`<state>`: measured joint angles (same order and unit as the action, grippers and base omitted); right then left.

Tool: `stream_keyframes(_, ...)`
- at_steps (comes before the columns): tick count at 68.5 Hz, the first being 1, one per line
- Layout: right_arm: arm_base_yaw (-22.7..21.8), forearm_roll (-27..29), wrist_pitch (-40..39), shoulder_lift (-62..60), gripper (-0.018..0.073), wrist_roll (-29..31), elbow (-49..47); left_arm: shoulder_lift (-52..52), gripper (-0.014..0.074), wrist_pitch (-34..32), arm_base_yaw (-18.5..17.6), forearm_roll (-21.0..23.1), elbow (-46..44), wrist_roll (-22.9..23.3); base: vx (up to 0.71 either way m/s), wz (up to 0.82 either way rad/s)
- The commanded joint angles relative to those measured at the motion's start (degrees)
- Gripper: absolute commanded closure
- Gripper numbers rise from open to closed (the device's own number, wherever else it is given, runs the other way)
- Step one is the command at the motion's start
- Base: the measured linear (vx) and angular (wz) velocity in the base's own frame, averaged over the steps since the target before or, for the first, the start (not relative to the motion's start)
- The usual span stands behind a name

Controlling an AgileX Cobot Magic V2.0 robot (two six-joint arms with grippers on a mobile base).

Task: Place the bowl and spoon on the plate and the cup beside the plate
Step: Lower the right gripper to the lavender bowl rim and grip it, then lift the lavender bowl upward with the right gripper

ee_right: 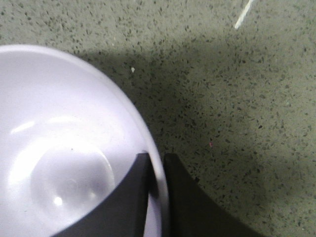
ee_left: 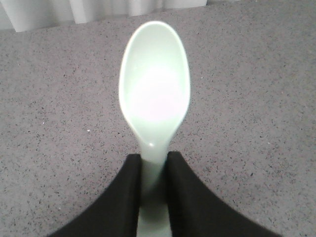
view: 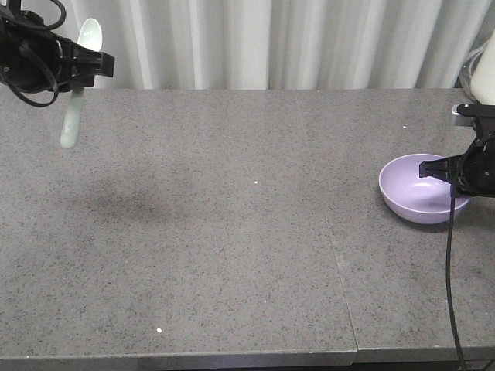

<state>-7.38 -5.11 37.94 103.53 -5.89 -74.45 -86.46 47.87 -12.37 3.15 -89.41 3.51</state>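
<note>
A pale mint-green spoon (view: 80, 81) hangs high at the far left, head up, and my left gripper (view: 94, 63) is shut on its handle. From the left wrist, the spoon (ee_left: 154, 89) stands between the two black fingers (ee_left: 129, 187). The lavender bowl (view: 418, 189) sits at the right of the grey table, and my right gripper (view: 430, 168) is shut on its rim. In the right wrist view one finger is inside the bowl (ee_right: 59, 148) and one outside its wall. The plate and the cup are out of view.
The grey speckled table (view: 232, 216) has a seam (view: 340, 270) running front to back right of centre. A white curtain (view: 271, 39) hangs behind the far edge. A black cable (view: 451, 286) drops from my right arm across the table's front right.
</note>
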Motion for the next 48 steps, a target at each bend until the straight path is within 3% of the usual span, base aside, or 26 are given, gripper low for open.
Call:
stream_keyframes(1, -0.4, -0.2, -2.8, -4.0, 0.057, 0.5, -1.1, 1.8, 0.0603, -1.4, -0.4, 0.7, -1.5, 0.0, 0.0, 0.0)
stream_keyframes(29, -0.3, 8.2, 0.7, -18.5, 0.0565, 1.5, -8.3, 1.8, 0.0603, 1.6, -0.4, 0.7, -1.5, 0.0, 0.0, 0.0)
stream_keyframes(48, -0.3, 15.3, 2.9, -29.5, 0.0565, 6.5, -9.0, 1.8, 0.0603, 1.6, -0.4, 0.7, -1.5, 0.0, 0.0, 0.0)
